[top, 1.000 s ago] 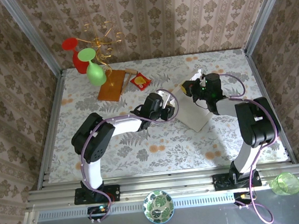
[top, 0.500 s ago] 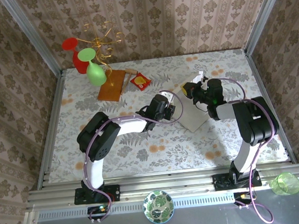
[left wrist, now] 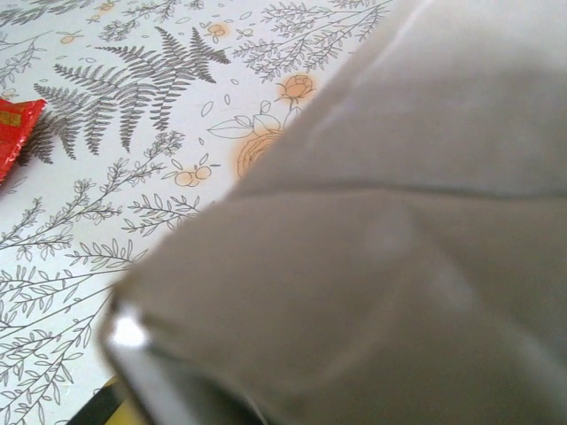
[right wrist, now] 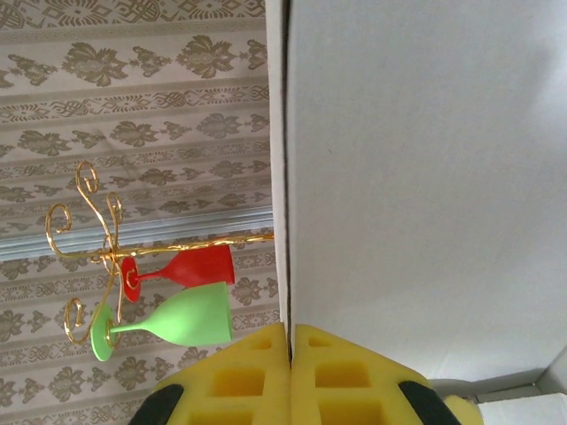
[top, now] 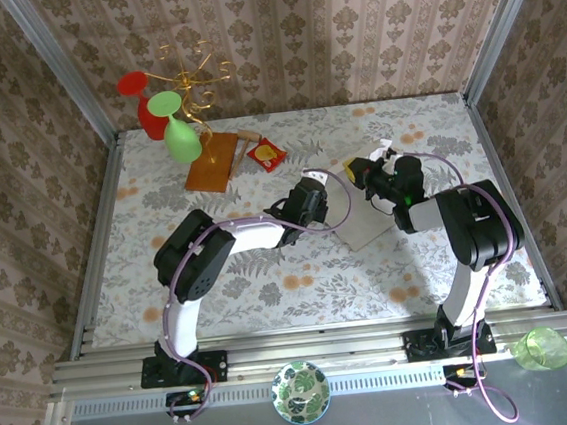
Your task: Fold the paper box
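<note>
The paper box (top: 370,219) is off-white and lies between my two grippers at the middle right of the table. My right gripper (top: 372,174) is at its far edge. In the right wrist view its yellow foam pads (right wrist: 239,376) are shut on a thin upright panel of the paper box (right wrist: 425,177), and the right gripper (right wrist: 290,335) holds that panel edge-on. My left gripper (top: 315,203) is against the box's left side. In the left wrist view the paper box (left wrist: 381,266) is blurred and very close, and it covers the jaws.
A brown wooden board (top: 208,162) at the back left carries a gold wire stand (top: 193,80) with a red glass (top: 142,100) and a green glass (top: 177,127). A red packet (top: 266,154) lies beside it. A patterned bowl (top: 300,392) and a green cup (top: 540,349) sit off the table's near edge.
My left gripper has stayed about where it was, at the box's left side, and is closing. The right gripper has shifted slightly while keeping its hold on the panel.
</note>
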Controlling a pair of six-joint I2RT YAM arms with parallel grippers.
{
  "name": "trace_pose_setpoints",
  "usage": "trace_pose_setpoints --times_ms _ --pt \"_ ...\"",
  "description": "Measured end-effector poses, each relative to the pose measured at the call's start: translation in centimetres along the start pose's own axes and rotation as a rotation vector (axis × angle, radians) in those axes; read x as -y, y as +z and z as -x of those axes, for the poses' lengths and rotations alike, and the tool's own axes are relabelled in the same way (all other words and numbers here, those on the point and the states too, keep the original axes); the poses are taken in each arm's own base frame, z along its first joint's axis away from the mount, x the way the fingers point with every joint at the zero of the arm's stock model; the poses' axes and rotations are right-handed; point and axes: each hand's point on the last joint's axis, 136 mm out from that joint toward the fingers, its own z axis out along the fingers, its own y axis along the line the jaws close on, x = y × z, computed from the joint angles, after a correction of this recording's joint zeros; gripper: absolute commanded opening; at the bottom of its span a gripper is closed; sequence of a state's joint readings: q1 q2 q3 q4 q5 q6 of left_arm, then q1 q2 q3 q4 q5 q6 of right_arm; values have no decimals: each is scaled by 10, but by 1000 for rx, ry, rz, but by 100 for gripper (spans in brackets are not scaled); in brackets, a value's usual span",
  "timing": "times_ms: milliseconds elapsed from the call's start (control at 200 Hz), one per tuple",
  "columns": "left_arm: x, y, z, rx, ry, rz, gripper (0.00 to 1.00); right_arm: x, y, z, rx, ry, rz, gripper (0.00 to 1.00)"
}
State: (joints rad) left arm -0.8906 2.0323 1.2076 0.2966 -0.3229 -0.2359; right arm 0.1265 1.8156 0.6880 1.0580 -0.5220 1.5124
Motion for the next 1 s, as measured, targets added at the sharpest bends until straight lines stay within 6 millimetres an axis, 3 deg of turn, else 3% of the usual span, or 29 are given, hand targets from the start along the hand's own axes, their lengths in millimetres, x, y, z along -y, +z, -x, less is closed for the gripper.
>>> trace_pose_setpoints --times_ms 240,325,610,810,1000 --pt "-8 5 4 0 -16 60 0 1 0 1 13 7 13 2" --pt "-9 7 4 2 -17 73 0 1 0 2 19 14 14 7" --pt "-18 10 6 -3 -10 130 0 9 1 -3 32 52 -41 32" --pt "-22 10 7 1 17 144 0 12 -8 -7 37 61 -122 57" --pt "-30 12 12 12 45 156 0 3 -20 -6 50 53 -154 64"
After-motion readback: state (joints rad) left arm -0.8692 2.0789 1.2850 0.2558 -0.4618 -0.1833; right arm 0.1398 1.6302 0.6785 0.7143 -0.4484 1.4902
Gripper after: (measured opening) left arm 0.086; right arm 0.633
